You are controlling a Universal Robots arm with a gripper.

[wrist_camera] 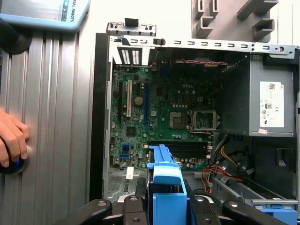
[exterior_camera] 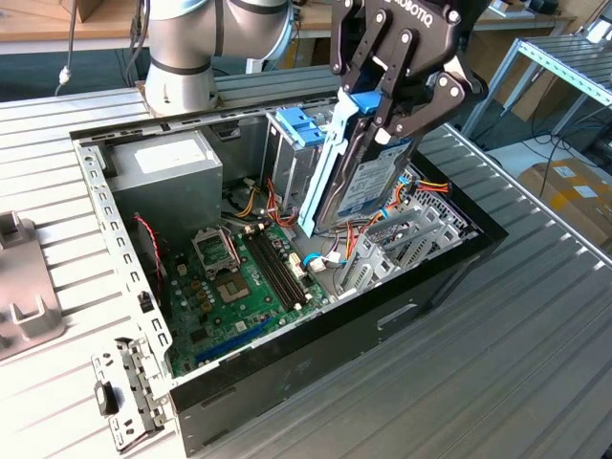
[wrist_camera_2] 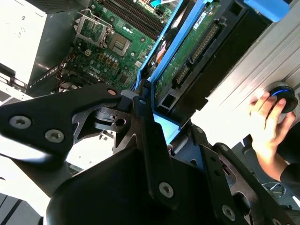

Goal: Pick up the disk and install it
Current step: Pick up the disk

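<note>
- In the exterior view, the jaws were clamped on the upper end of the disk (exterior_camera: 371,184). It hung tilted above the open computer case (exterior_camera: 335,335) — its lower end just beside the drive cage (exterior_camera: 287,143), over the motherboard (exterior_camera: 239,277).
- In the second wrist view, the disk's (wrist_camera_2: 187,51) green underside (edged by its blue frame) sat gripped between the black jaws. A person's hand (wrist_camera_2: 265,118) rested on a round knob (wrist_camera_2: 283,93) on the desk (wrist_camera_2: 272,51).
- In the first wrist view, the disk's (wrist_camera: 166,187) blue frame end stood between the jaws, above the motherboard (wrist_camera: 164,112), with the power supply (wrist_camera: 262,103) beside the board.
</note>
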